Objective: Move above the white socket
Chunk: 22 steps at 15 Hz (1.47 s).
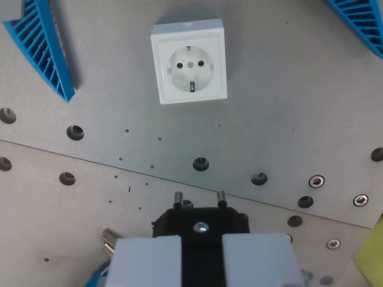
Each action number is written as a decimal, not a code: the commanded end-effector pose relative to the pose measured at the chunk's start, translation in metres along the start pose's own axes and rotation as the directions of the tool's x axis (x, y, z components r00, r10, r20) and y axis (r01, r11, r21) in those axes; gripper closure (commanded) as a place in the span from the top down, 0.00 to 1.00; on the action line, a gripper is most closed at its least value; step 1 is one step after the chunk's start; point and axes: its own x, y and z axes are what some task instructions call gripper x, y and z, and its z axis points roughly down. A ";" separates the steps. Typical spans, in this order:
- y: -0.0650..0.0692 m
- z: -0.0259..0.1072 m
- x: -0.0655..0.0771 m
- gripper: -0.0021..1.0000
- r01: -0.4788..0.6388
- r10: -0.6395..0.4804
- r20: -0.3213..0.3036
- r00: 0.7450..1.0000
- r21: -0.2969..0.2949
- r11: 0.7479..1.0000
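We see the square white plastic socket (189, 61) lying flat on the grey metal counter (287, 113), straight ahead of our jaws, which are clamped on a black two-pin plug (200, 222).

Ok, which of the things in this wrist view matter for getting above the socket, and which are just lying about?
For the job:
- white socket, top centre
- gripper, bottom edge, holding a black plug with two pins pointing toward the socket

Lying about:
- blue ribbed piece, upper left
- second blue ribbed piece, upper right
- yellow object, lower right edge
- metal plate with holes and screws
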 end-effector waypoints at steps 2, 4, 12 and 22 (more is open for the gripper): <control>0.000 0.003 0.000 0.00 0.006 -0.006 -0.002 1.000 -0.002 1.000; 0.000 0.005 0.000 0.00 0.010 -0.010 -0.005 1.000 -0.003 1.000; 0.000 0.021 0.002 0.00 0.029 -0.030 -0.031 0.999 -0.013 0.999; -0.002 0.056 0.002 0.00 0.054 -0.056 -0.059 0.997 -0.022 0.998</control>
